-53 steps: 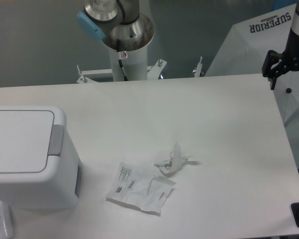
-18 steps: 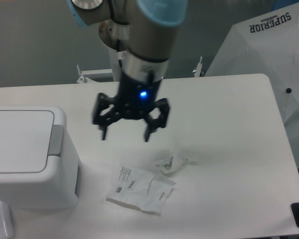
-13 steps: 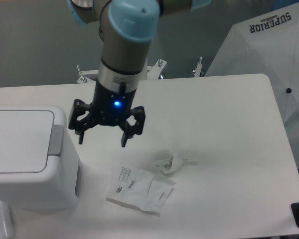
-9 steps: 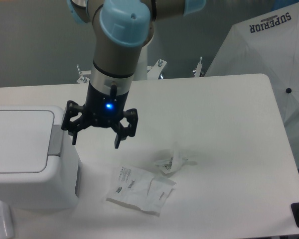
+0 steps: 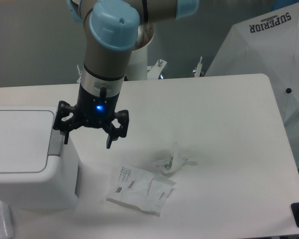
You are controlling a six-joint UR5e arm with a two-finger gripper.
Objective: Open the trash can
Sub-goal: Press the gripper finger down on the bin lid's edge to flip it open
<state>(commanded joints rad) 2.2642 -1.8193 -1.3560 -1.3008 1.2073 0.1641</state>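
- One gripper [image 5: 87, 140] hangs above the table [image 5: 224, 114], its jaws spread wide apart and holding nothing, a blue light glowing on its black body.
- Its left fingertip [image 5: 66, 139] lies over the right edge of the trash can [image 5: 32, 159], just by the grey push tab [image 5: 55, 141]; whether it touches cannot be told.
- Its other fingertip [image 5: 109, 143] is over bare table to the right of the bin.
- At the near left of the table stands the trash can, a boxy white bin with its flat lid [image 5: 17, 142] down and closed.
- A flat crumpled wrapper [image 5: 139, 189] lies on the table to the right of the bin, near the front edge.
- A smaller crumpled wrapper [image 5: 173, 160] lies just beyond it to the right, apart from the gripper.
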